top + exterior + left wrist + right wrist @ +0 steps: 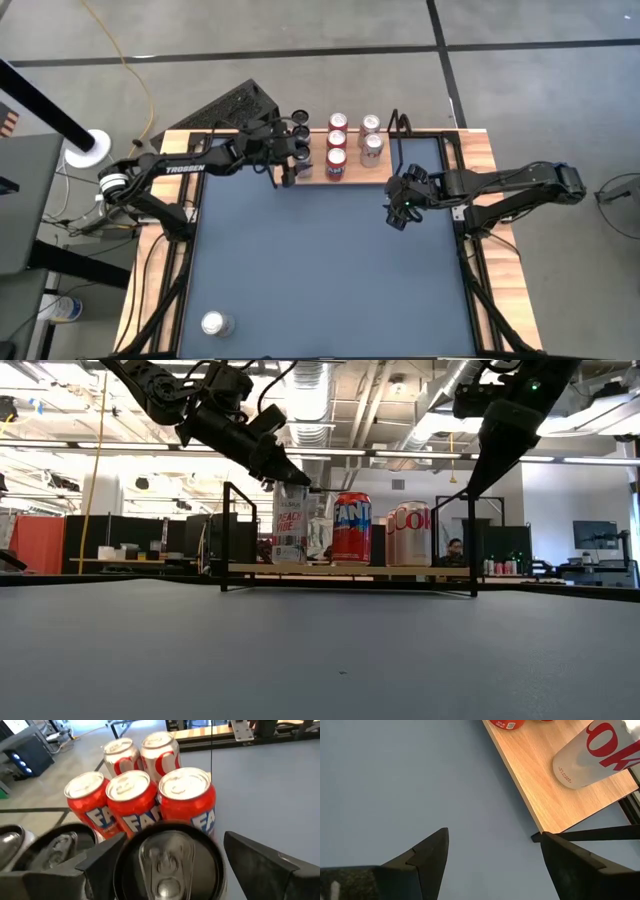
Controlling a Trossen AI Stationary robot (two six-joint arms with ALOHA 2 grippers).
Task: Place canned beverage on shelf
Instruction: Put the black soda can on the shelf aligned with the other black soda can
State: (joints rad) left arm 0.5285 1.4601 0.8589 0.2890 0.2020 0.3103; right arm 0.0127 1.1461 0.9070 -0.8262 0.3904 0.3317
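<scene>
One upright can (167, 862) stands grasped between the left gripper (290, 152) fingers, over the shelf (345, 178) end; right gripper (400, 212) released.

open-plan lab: exposed ceiling ducts (320, 390), workstation monitors (598, 536).

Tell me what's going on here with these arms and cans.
The left gripper holds a can at the left end of the shelf, resting on or just above the board, beside three red cans and two silver ones. The right gripper hangs open over the table near the shelf. One more can lies at the table's near edge.
</scene>
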